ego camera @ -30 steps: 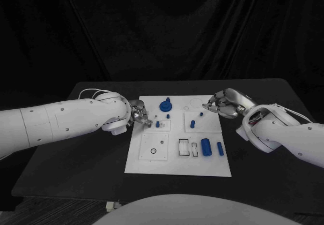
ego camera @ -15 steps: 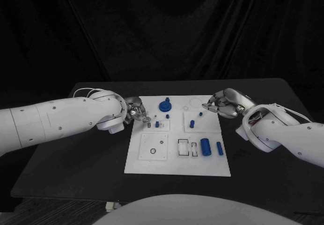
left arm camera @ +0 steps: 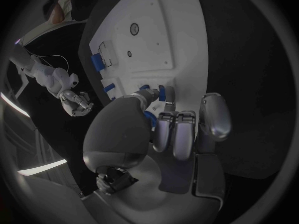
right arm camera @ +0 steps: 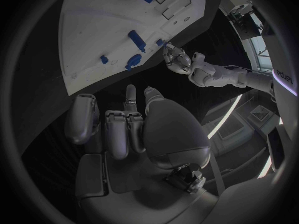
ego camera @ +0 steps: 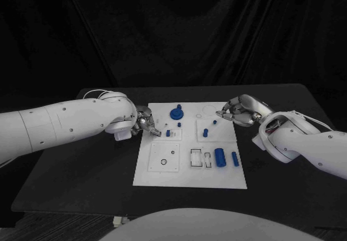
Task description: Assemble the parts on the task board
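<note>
The white task board [ego camera: 189,173] lies in the middle of the table. A round blue part [ego camera: 177,113] and several short blue pegs stand at its far end, one of them [ego camera: 168,133] just right of my left hand [ego camera: 147,123]. That hand [left arm camera: 177,134] hovers at the board's left edge with its fingers curled in and a small blue peg in them, a little short of the standing one. Two blue cylinders [ego camera: 219,157] lie at the board's right side. My right hand [ego camera: 237,113] hangs at the far right edge, fingers [right arm camera: 118,129] curled, holding nothing.
A square inset plate with a small hole [ego camera: 165,161] and rectangular slots [ego camera: 196,157] take up the board's near half. Black tabletop [ego camera: 87,175] runs all round the board. Dark curtains hang behind the table.
My left arm and its hand have barely moved. The right hand and the parts have stayed put.
</note>
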Robot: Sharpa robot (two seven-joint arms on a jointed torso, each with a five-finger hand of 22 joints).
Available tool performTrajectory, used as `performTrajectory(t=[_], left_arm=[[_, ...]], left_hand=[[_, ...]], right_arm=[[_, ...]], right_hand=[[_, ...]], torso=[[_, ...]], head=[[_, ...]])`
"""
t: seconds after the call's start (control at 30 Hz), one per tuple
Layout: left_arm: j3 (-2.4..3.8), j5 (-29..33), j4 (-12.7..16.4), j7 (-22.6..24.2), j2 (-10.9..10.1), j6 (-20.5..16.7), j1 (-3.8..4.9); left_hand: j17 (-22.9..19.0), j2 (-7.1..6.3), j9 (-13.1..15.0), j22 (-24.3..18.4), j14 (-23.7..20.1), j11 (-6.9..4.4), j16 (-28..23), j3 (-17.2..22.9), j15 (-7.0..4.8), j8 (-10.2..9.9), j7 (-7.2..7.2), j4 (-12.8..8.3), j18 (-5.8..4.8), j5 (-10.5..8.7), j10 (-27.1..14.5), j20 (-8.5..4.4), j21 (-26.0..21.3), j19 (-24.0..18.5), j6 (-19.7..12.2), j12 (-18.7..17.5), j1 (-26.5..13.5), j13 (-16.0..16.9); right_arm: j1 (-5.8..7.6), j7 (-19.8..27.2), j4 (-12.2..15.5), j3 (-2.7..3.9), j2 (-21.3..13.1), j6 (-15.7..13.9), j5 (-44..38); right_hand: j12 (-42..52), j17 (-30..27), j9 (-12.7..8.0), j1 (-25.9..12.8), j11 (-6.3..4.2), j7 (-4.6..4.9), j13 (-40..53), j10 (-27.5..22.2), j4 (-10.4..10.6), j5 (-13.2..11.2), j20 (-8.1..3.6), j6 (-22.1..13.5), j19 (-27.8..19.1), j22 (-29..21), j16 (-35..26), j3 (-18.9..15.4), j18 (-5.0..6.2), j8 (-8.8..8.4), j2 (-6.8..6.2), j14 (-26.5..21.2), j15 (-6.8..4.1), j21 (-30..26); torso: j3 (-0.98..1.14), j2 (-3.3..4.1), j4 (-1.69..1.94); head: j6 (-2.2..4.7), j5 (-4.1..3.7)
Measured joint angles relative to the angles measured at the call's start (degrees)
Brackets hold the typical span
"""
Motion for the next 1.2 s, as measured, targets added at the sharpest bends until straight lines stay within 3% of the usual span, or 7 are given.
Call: performTrajectory(t=[0.37,1.2], left_arm=[[0.02,0.53,-1.30,-0.98,1.27,2.07,0.07],[-0.01,-0.48,-1.42,-0.16,1.46,0.34,0.07]], left_hand=[[0.00,0.00,0.02,0.00,0.00,0.00,0.00,0.78,0.00,0.01,0.02,-0.78,0.00,-0.01,0.00,0.00,0.00,0.00,-0.02,0.00,0.00,0.00],[0.00,0.00,0.14,0.00,0.00,0.00,0.00,0.79,0.00,0.23,0.24,-0.79,0.00,-0.01,0.00,0.00,-0.44,0.00,-0.25,-0.66,0.00,0.00]], right_arm=[[-0.01,-0.02,0.05,0.00,0.04,-0.01,0.00],[-0.14,-0.08,-0.24,0.00,0.26,0.04,0.00]], right_hand=[[0.00,0.00,0.00,0.00,0.00,0.00,0.00,0.00,0.00,0.00,0.00,0.00,0.00,0.00,0.00,0.00,0.00,0.00,0.00,0.00,0.00,0.00],[0.00,0.00,0.00,0.00,0.00,0.00,0.00,0.00,0.00,0.00,0.00,0.00,0.00,0.00,0.00,0.00,0.00,0.00,0.00,0.00,0.00,0.00]], torso=[[0.00,0.05,0.01],[0.00,0.04,0.01]], head=[[0.00,0.03],[0.00,0.20]])
